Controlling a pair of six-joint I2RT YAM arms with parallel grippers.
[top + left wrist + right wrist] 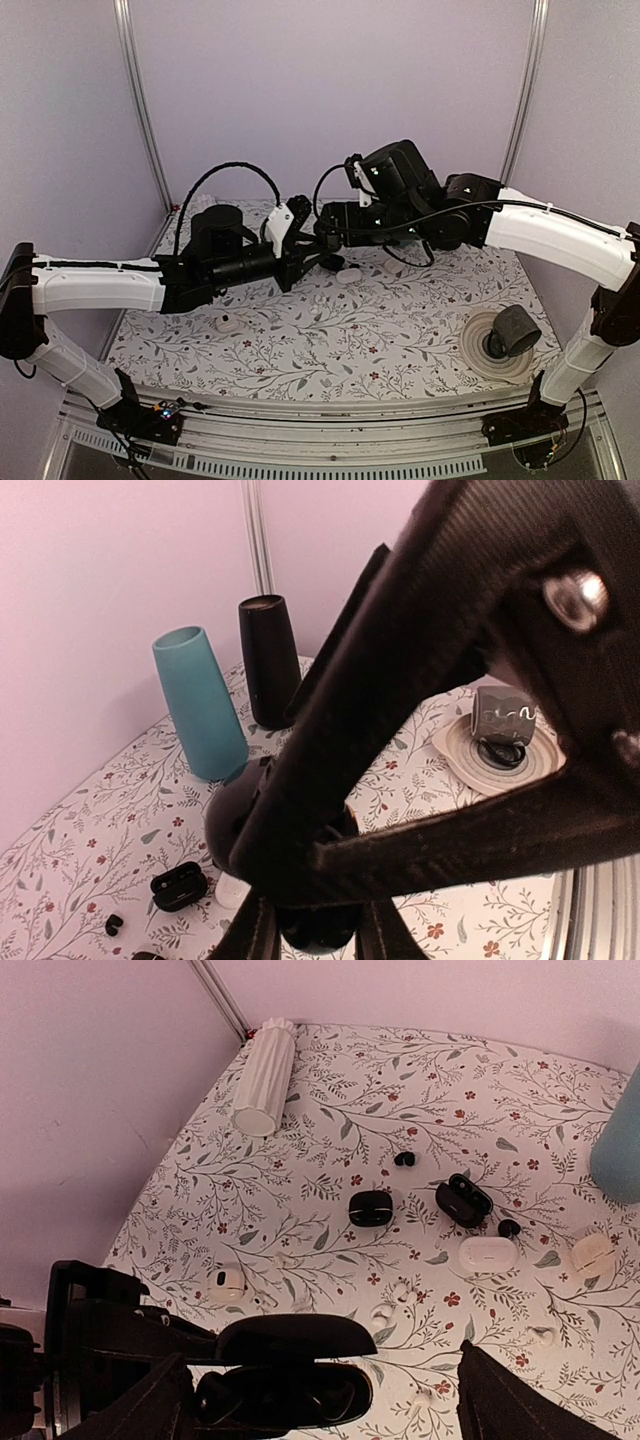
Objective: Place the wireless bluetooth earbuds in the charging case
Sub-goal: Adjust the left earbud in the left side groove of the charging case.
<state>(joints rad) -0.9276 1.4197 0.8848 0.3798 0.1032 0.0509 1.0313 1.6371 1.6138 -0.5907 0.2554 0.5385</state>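
— Where's the black charging case (285, 1396)?
— Bottom centre of the right wrist view, lid up, clamped in the left gripper (320, 262). Above it the right gripper (322, 1355) is spread wide and empty.
— The earbuds?
— On the floral cloth (330, 1080): a black earbud (404, 1159) at upper centre, a second black earbud (508, 1227) to its right.
— Risk?
— They're tiny and glossy. A shallow pinch could flick one away, or take a white earbud (382, 1312) instead.

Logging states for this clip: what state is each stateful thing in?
Glossy black pebble-shaped charging case, held: lid open.
Left gripper: jaws shut on that case.
Right gripper: jaws open, flanking it.
Black plastic case on the floral cloth: open.
Rounded black case beside it: closed.
White pebble-shaped case: closed.
White ribbed cylinder: lying on its side.
Teal plastic cup: upright.
Tiny black earbud: loose, uncased.
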